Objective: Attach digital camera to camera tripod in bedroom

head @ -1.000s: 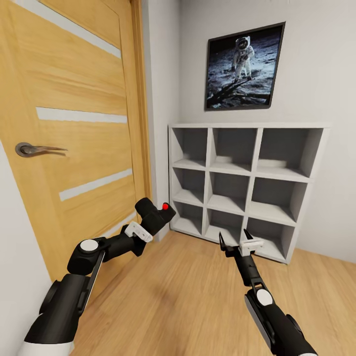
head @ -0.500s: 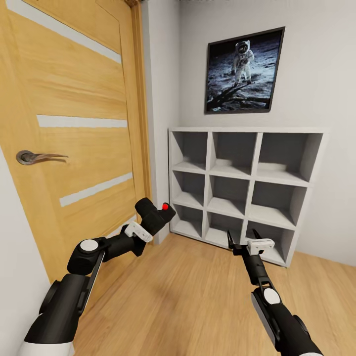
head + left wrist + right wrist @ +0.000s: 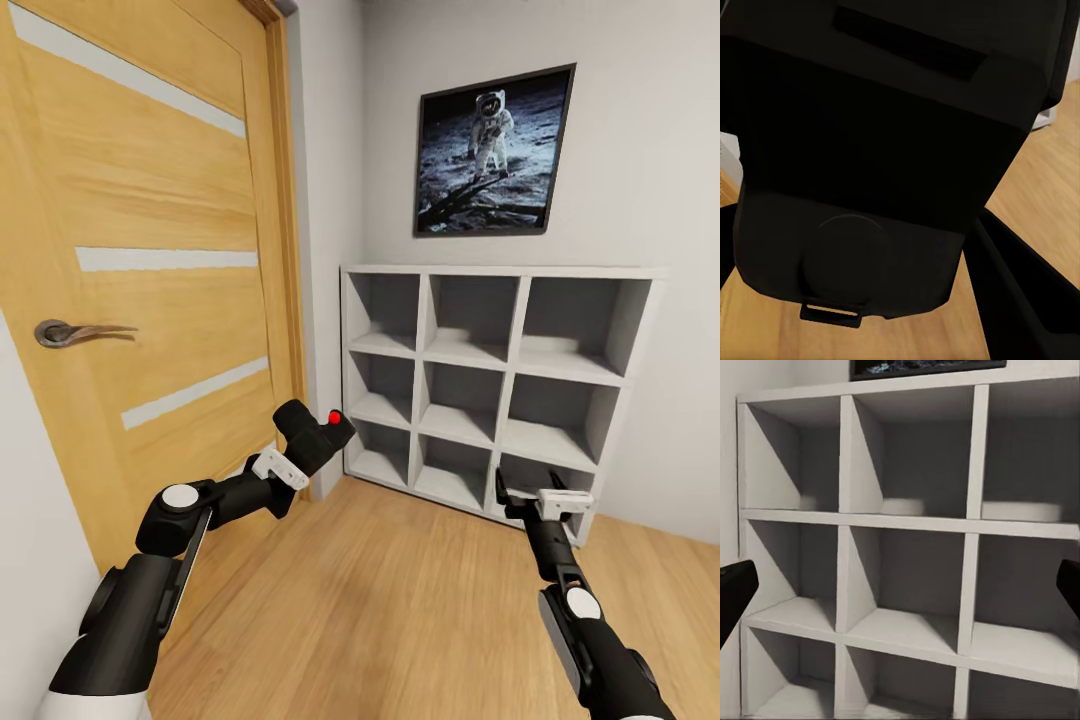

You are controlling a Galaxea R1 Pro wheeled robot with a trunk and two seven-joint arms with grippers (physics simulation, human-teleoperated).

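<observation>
The digital camera [image 3: 318,438], a small black box with a red button on top, is held in my left gripper [image 3: 305,450] above the wood floor near the door. Up close in the left wrist view its black body [image 3: 885,150] blocks almost everything, with a dark finger [image 3: 1020,292] beside it. My right gripper [image 3: 530,490] stands open and empty in front of the white cube shelf [image 3: 500,380], its fingertips [image 3: 735,592] at the edges of the right wrist view. The camera tripod is out of view.
A wooden door [image 3: 130,280] with a metal handle [image 3: 70,332] is shut at the left. The cube shelf [image 3: 900,547] stands against the grey wall under a framed astronaut picture [image 3: 493,152]. Light wood floor [image 3: 380,610] stretches between my arms.
The whole view has shifted, so the camera moved. My right arm has swung to the right and a little lower. The left arm still holds the camera in the same place.
</observation>
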